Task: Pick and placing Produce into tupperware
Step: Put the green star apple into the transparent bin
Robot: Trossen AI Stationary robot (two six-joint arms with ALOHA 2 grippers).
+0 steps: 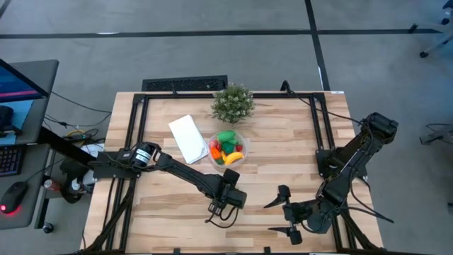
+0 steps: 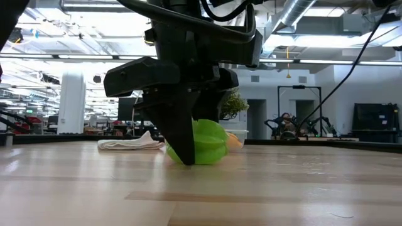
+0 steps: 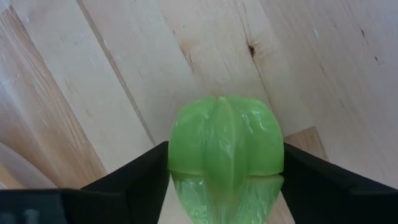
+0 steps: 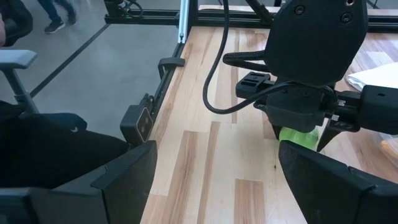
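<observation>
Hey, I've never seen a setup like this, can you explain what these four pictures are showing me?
Two robot arms work at a wooden table. One picture looks down from above, one looks level across the tabletop, and two come from cameras on the arms' wrists. The left gripper is down on the table with its jaws either side of a green toy vegetable, apparently gripping it. The right gripper waits nearby, jaws open. Farther back stand a clear tub holding toy produce, a folded white cloth and a potted plant.
</observation>
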